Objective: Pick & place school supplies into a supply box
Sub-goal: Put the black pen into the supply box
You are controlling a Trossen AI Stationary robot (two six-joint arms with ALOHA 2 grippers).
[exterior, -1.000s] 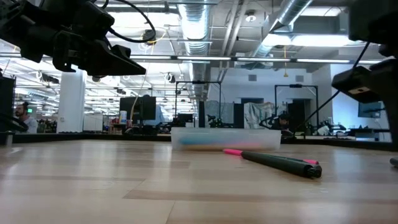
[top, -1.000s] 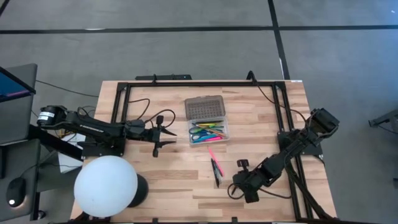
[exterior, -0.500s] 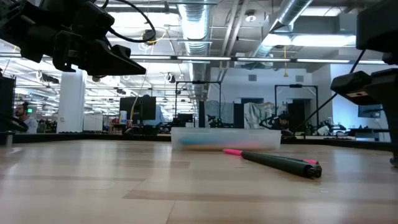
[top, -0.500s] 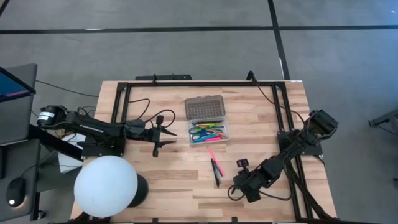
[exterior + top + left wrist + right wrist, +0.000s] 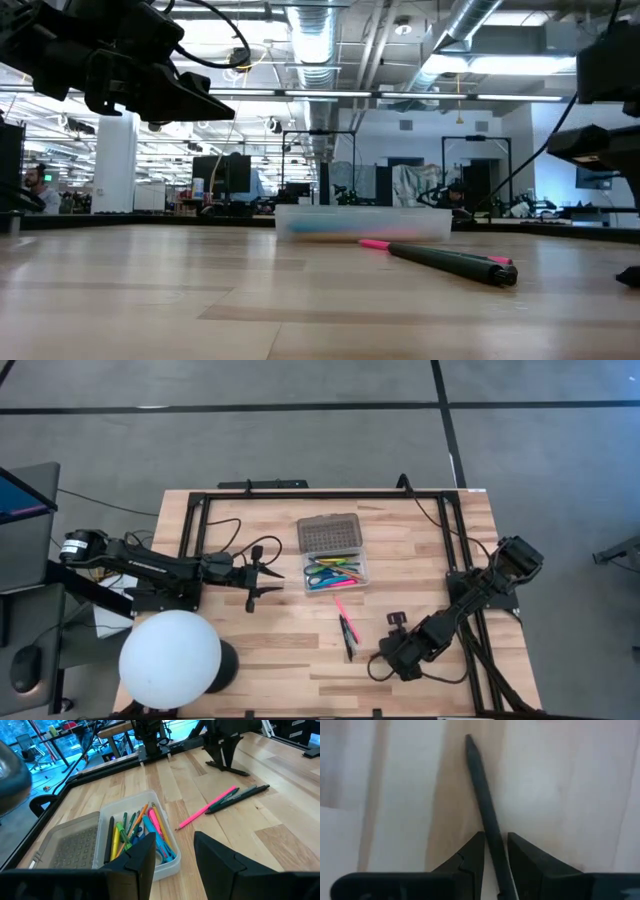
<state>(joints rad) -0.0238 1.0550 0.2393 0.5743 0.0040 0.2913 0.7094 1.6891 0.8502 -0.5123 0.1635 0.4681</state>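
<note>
Your right gripper [image 5: 492,855] is partly open around a dark pen [image 5: 482,785], at five o'clock from the supply box [image 5: 365,575]. Next, grip it, carry it to eleven o'clock and drop it in. The left gripper [image 5: 170,857] waits, released, at nine o'clock.

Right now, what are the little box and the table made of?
The supply box looks like see-through plastic: the pens show through its wall, and its open lid is greyish with a grid pattern. The table looks like pale wood, with plank seams and grain, probably smooth-finished.
</note>
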